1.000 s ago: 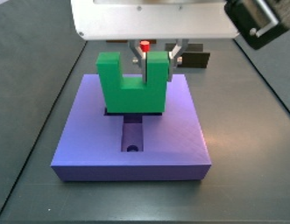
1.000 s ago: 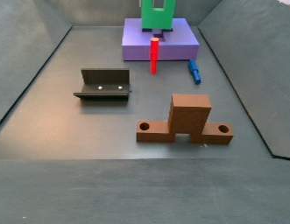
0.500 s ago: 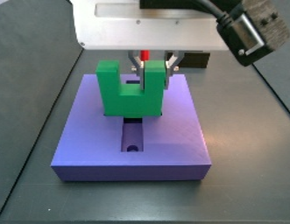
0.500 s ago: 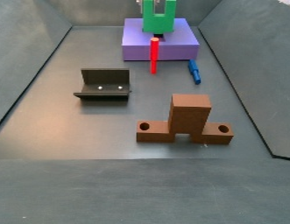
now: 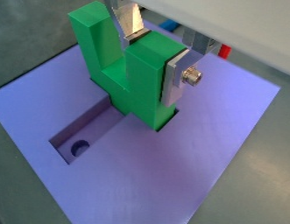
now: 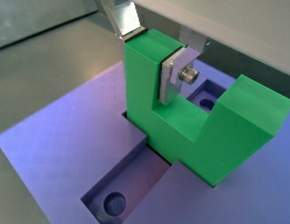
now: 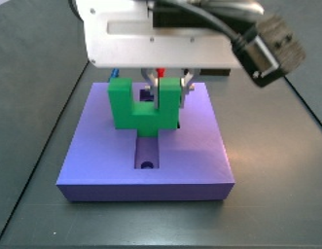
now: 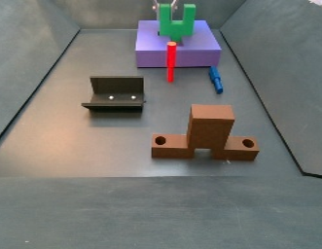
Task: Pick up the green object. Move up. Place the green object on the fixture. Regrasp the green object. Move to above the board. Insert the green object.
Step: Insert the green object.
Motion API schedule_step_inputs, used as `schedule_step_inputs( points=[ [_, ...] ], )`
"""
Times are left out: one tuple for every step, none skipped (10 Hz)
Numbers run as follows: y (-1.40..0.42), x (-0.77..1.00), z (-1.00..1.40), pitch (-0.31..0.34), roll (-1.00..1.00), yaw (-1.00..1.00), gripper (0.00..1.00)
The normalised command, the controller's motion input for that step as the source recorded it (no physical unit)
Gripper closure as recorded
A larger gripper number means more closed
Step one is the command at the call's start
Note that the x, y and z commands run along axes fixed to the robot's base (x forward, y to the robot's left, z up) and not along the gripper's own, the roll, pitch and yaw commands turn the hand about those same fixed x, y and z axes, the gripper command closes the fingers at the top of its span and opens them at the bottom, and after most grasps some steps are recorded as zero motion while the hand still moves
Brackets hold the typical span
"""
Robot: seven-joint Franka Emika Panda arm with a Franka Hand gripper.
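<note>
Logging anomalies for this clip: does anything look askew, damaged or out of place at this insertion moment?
Nothing stands out. The pincer grips one leg of the bright green U-shaped block, which sits upright and square in the recess of the large purple board. In a side view, the dark fixture stands upright, empty.

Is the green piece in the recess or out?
Partly in: green object, upright in the hand, has its base sunk into the board recess.
</note>
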Motion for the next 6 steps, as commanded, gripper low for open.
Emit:
schedule_step_inputs(
  points=[
    [0.00,-0.02,-0.95,0.000,0.06,0.00,1.00],
    [0.00,0.00,-1.00,0.000,0.00,-0.02,1.00],
    [0.00,0.03,-1.00,0.036,0.00,-0.12,1.00],
    [0.00,0.07,-1.00,0.040,0.00,-0.13,1.00],
    [0.00,0.15,-0.05,0.043,-0.04,-0.09,1.00],
    [0.00,0.00,0.00,0.000,0.00,0.00,1.00]
  ],
)
